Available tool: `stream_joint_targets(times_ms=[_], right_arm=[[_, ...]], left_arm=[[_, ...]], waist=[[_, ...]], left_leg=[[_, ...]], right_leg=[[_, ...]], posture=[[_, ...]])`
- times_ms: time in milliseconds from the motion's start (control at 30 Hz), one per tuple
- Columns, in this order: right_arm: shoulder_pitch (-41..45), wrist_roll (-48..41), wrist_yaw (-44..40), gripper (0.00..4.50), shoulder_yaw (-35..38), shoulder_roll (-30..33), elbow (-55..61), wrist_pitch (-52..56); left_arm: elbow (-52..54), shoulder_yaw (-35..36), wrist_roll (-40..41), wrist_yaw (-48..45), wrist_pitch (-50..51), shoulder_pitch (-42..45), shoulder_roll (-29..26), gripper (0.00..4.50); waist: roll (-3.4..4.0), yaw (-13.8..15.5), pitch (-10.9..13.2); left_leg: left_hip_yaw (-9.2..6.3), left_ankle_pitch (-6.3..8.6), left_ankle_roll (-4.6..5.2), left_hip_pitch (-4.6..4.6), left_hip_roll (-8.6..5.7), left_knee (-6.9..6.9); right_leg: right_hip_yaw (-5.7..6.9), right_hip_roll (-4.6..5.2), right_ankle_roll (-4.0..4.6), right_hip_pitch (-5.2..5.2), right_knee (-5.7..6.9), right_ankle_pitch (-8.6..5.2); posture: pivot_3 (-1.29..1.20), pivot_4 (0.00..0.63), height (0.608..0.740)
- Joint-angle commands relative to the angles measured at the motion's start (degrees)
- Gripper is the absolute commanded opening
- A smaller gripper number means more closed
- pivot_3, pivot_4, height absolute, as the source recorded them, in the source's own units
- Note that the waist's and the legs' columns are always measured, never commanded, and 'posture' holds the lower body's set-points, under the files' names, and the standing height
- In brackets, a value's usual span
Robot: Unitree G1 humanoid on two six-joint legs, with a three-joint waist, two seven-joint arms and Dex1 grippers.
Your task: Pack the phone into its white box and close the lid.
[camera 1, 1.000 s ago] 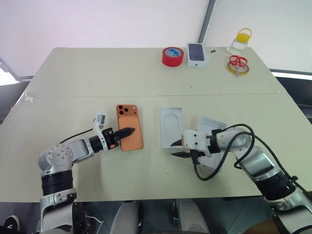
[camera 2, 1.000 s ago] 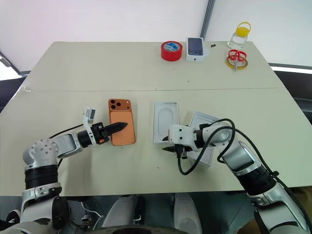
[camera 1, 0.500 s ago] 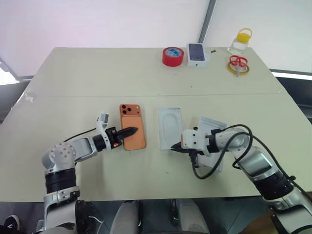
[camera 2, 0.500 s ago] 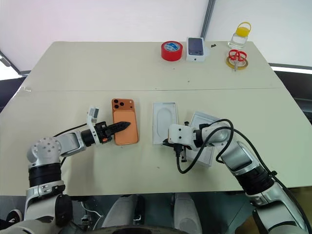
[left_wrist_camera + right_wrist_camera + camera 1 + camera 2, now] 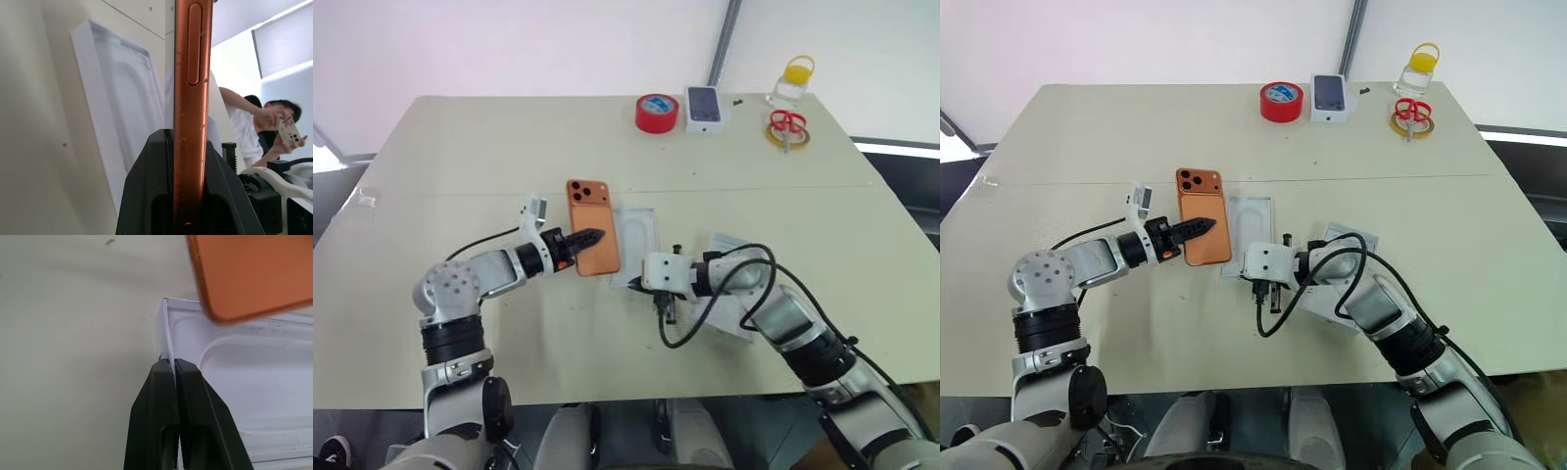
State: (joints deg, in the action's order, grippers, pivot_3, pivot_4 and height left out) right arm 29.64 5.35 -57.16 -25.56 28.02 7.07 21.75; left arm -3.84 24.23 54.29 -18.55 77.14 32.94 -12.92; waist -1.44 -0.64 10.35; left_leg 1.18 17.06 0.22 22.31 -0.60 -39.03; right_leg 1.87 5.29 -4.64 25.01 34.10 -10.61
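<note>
Left wrist view shows the left gripper's fingers [image 5: 146,196] clamped on the flat faces of the rigid, slick orange slab phone [image 5: 591,226], held above the shallow white cardboard box [image 5: 636,235]; the right gripper [image 5: 172,366] pinches that light tray's wall on the worktop [image 5: 489,147]

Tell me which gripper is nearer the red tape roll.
Left. The left gripper holds the phone nearer the red tape roll; the right gripper, pinching the white box's near wall, sits nearer the table's front edge.

Phone [image 5: 592,228] hides white box's [image 5: 641,235] left edge; lid [image 5: 729,294] mostly behind right arm.
</note>
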Motion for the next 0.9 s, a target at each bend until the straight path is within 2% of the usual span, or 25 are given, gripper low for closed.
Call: stream_joint_targets(times_ms=[33, 167, 300, 400, 500, 600, 767, 900], right_arm=[[0.39, -0.6, -0.42, 1.44, -0.29, -0.27, 1.27, 0.47], [-0.19, -5.69, -2.76, 3.45, 3.6, 1.07, 4.67, 3.19], [-0.28, -12.51, -6.26, 3.45, 8.27, 3.86, 9.4, 6.95], [-0.08, -15.58, -8.01, 3.45, 12.51, 7.48, 7.7, 7.77], [-0.33, -12.43, -6.68, 3.45, 13.29, 11.14, 2.5, 3.32], [0.48, -11.16, -3.74, 3.45, 14.46, 11.48, -3.02, 0.68], [-2.03, -10.12, -3.63, 3.45, 15.72, 14.1, -9.07, -4.88], [-2.42, -11.96, -3.25, 3.51, 17.25, 13.74, -8.72, -5.07]], left_arm=[[-1.48, 0.66, 1.82, -1.14, -1.46, 2.66, 0.59, 0.0], [-4.54, -0.11, 1.81, -1.82, -0.98, 4.36, 0.93, 0.0], [-6.55, -0.56, 1.93, -2.17, -0.84, 5.83, 1.52, 0.0], [-10.07, -1.03, 1.17, -2.08, -0.66, 7.6, 2.49, 0.0], [-12.42, -2.65, 0.08, -2.99, -1.1, 8.71, 2.74, 0.0], [-13.95, -4.83, -1.16, -4.17, -1.34, 9.12, 2.87, 0.0], [-15.29, -7.66, -2.8, -5.68, -0.83, 9.08, 3.03, 0.0], [-16.97, -7.38, -3.19, -5.85, 0.05, 10.11, 3.05, 1.81]], waist=[[0.0, 0.12, 0.0], [-0.01, 0.2, 0.01], [-0.01, 0.14, 0.02], [-0.02, 0.2, 0.02], [-0.03, 0.2, 0.03], [-0.03, 0.12, 0.03], [-0.03, 0.06, 0.03], [-0.04, 0.11, 0.04]], left_leg=[[0.0, 0.0, 0.0, 0.01, -0.01, 0.0], [-0.01, 0.0, 0.01, 0.03, -0.08, -0.02], [-0.03, 0.0, 0.02, 0.04, -0.09, -0.02], [-0.05, 0.0, 0.03, 0.04, -0.09, -0.03], [-0.05, 0.01, 0.04, 0.04, -0.11, -0.04], [-0.02, 0.01, 0.04, 0.04, -0.1, -0.04], [0.0, 0.01, 0.04, 0.04, -0.08, -0.02], [0.01, 0.01, 0.05, 0.04, -0.08, -0.04]], right_leg=[[0.0, 0.0, 0.0, 0.0, 0.0, 0.0], [-0.01, 0.04, 0.0, -0.03, -0.02, 0.0], [0.0, 0.04, 0.0, -0.03, -0.03, 0.0], [0.02, 0.04, -0.01, -0.04, -0.02, 0.0], [0.03, 0.04, -0.01, -0.07, -0.04, 0.0], [0.02, 0.03, -0.01, -0.06, -0.04, -0.01], [0.02, 0.02, -0.03, -0.04, -0.03, 0.01], [0.0, 0.03, -0.02, -0.05, -0.04, 0.01]], posture=[[0.0, 0.15, 0.739], [0.0, 0.15, 0.739], [0.0, 0.15, 0.739], [0.0, 0.15, 0.739], [0.0, 0.15, 0.739], [0.0, 0.15, 0.739], [0.0, 0.15, 0.739], [0.0, 0.15, 0.739]])
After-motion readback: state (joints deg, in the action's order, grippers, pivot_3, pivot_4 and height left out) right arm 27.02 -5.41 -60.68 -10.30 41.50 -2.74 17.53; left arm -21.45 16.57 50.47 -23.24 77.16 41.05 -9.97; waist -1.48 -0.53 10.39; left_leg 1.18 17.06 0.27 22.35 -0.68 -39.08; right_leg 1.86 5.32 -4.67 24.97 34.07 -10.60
